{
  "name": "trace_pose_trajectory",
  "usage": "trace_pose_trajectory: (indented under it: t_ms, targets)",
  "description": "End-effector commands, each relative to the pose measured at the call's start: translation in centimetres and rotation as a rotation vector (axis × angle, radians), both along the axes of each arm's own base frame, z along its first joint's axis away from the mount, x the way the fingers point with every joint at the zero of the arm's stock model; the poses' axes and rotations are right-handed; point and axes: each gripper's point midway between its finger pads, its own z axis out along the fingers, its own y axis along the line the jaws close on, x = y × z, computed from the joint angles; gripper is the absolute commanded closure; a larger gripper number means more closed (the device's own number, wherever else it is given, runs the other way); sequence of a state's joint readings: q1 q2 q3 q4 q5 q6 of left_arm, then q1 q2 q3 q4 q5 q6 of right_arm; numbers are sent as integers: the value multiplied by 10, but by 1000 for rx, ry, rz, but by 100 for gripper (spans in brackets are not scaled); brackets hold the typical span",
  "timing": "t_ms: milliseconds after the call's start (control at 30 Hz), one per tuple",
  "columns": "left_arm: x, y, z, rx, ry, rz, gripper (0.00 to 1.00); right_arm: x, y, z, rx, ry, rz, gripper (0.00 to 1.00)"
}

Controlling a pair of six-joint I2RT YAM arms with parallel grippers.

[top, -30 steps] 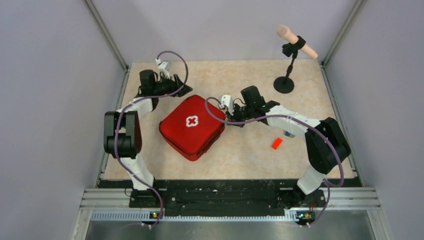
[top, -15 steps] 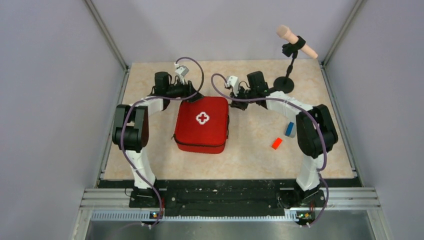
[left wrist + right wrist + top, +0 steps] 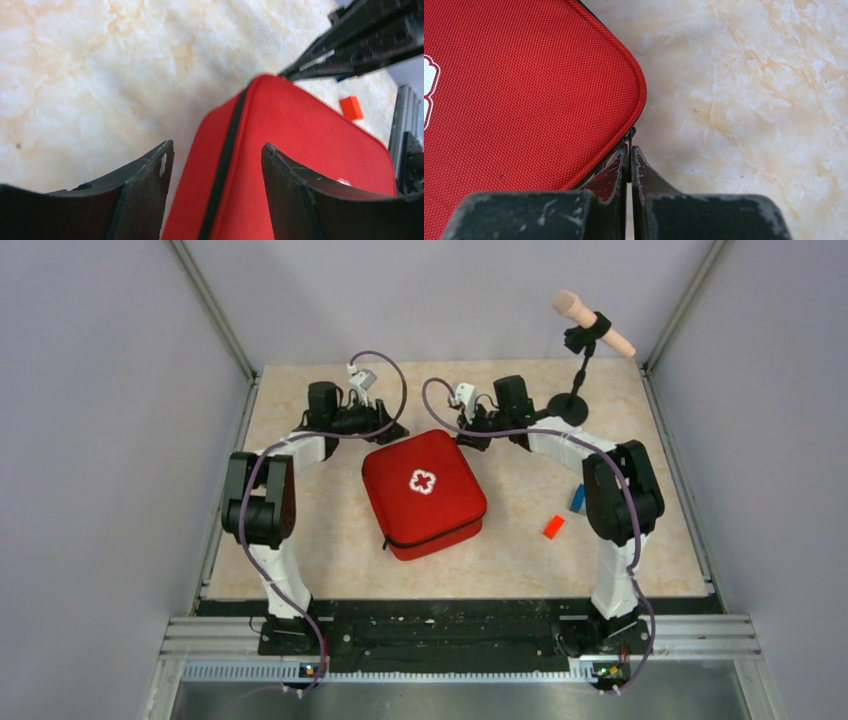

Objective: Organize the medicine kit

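medicine kit [image 3: 424,494], centre table [image 3: 330,540], partly unzipped, nothing sorted yet! left pincer [image 3: 217,147] gapes around its 11 o'clock edge; right pincer [image 3: 629,152] clamps its zipper pull [image 3: 629,134], seemingly, at 1 o'clock.

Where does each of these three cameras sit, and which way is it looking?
Top external: fixed above and behind the robot, looking down at the table; the left arm, right arm and medicine kit show.
Left wrist: on the left arm, looking past the open left gripper, fingers astride the kit's edge.
Right wrist: on the right arm, looking down past the right gripper, shut at the kit's corner.
Shared: all show the kit; top and left wrist show the small red block.
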State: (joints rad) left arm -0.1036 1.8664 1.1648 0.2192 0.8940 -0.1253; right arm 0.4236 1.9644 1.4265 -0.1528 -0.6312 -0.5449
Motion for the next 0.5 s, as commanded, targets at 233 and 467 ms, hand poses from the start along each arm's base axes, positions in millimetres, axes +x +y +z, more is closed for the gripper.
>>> trace_pose_trajectory:
  t_ms: [233, 467]
  targets:
    - [10, -69, -20, -90, 110, -204, 41, -6, 15, 25, 87, -73, 74, 100]
    - [-6, -90, -59, -14, 248, -297, 71, -2, 18, 22, 96, -63, 60, 100]
